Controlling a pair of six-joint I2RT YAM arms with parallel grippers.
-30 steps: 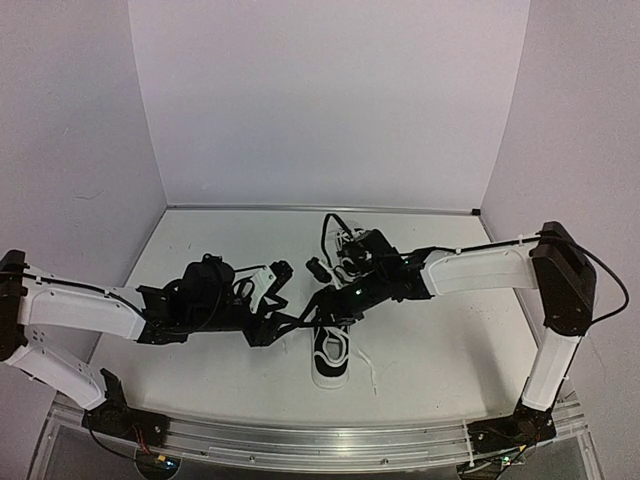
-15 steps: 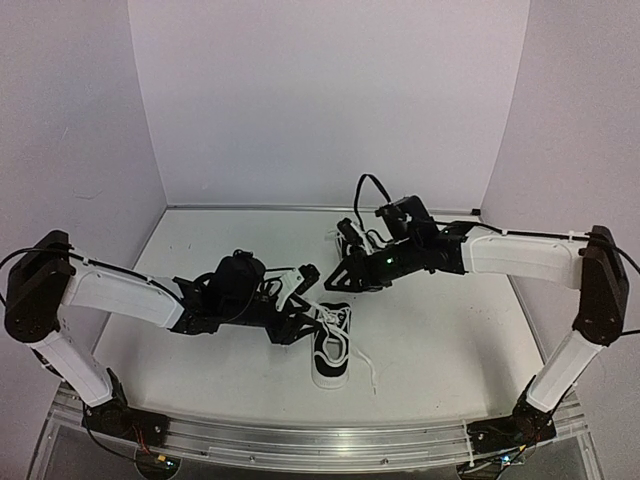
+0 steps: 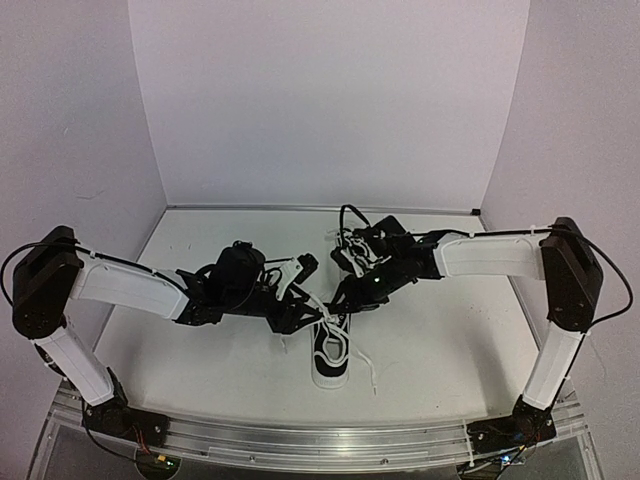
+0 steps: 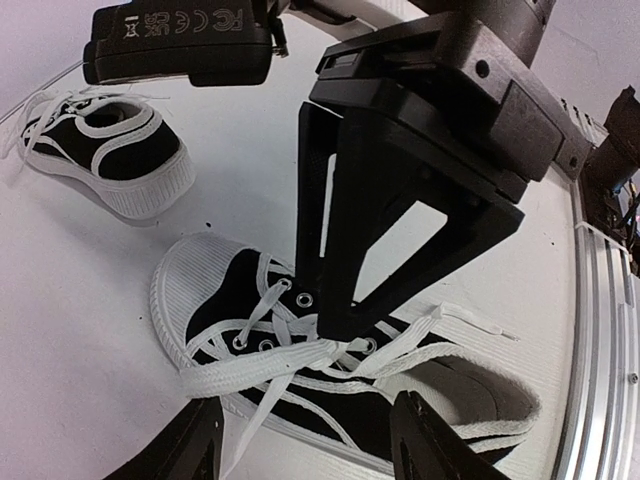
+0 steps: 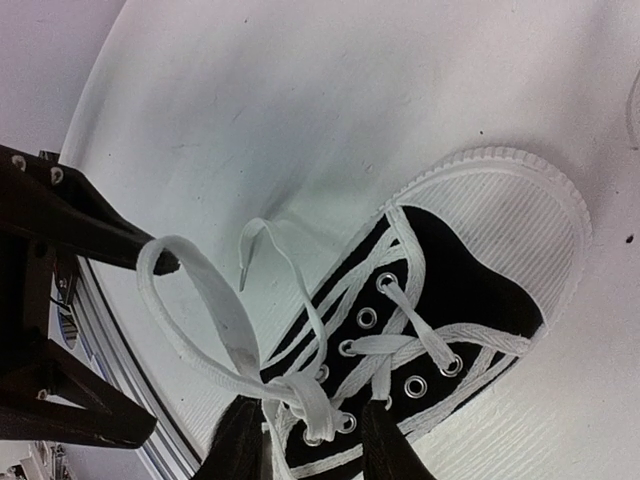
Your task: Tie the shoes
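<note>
While the left arm (image 3: 130,285) now rides with its elbow raised and reaches farther in than a second ago, the right arm (image 3: 490,258), after a brief swing out toward the far shoe (image 4: 100,150), comes back in over the near shoe (image 3: 330,365). Both grippers therefore meet at the same laces again. The near shoe lies on the table (image 3: 440,340) directly beneath the right one. The far shoe sits beyond the right gripper (image 5: 312,405), well apart from the left one, with its laces trailing loose.

The left gripper (image 4: 305,430) stands with its fingers wide apart, off the shoe's left side. It pinches nothing. A lace loop (image 5: 200,290) stretches out to it, and the bend of that loop rests at the tip of one left finger (image 5: 120,245).

The right gripper's jaws are narrower than a moment ago but remain apart. They sit on either side of the lace crossing (image 5: 300,392), which bunches between them just over the upper eyelets. One finger seems to touch the lace, and a sliver of shoe shows beside the other, so no clamp is made yet.

My reading is that the right gripper is closing to pin the crossing while the left keeps the loop spread. The near shoe is thus mid-knot and far from tied, and the far shoe is not yet started.
</note>
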